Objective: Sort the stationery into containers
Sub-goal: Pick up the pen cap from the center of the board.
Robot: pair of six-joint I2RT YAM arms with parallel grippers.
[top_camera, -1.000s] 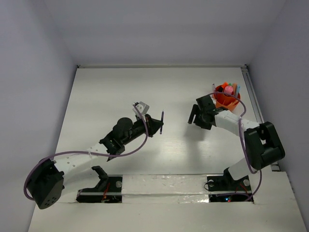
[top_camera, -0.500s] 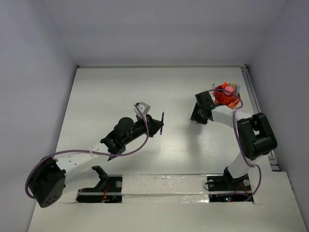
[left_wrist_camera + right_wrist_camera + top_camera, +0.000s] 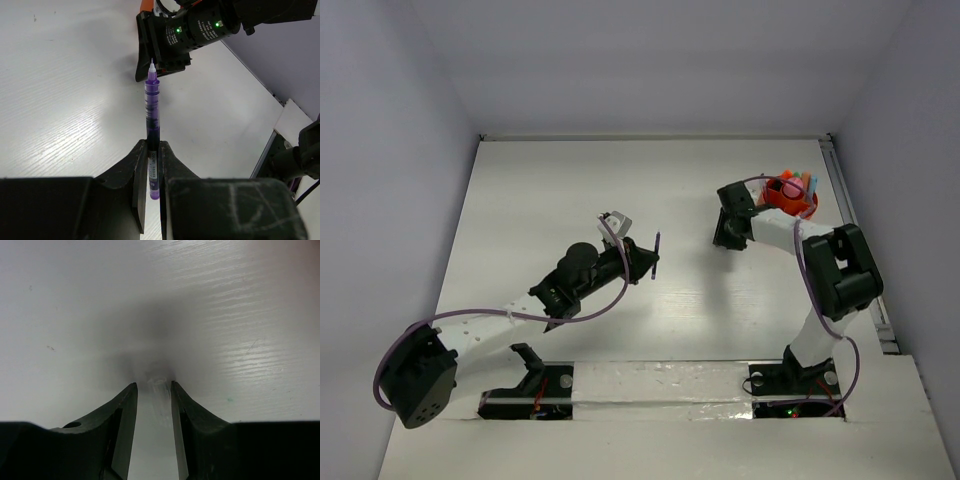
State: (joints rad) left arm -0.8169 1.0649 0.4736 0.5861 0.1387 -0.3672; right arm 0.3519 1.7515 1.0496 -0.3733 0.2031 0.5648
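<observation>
Where the left gripper [image 3: 152,150] pinches: tail of the purple pen [image 3: 151,107], clamped; long axis crosswise to the fingers
Pen tip: toward the back of the table
Right gripper: jaws narrowly parted; grip unclear
Orange cup [image 3: 790,198]: beyond, nearer the right gripper

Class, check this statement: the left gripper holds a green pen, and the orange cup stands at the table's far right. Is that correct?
One detail is wrong: the pen in the left gripper is purple, not green, as the left wrist view shows. The orange cup does stand at the table's far right.
</observation>
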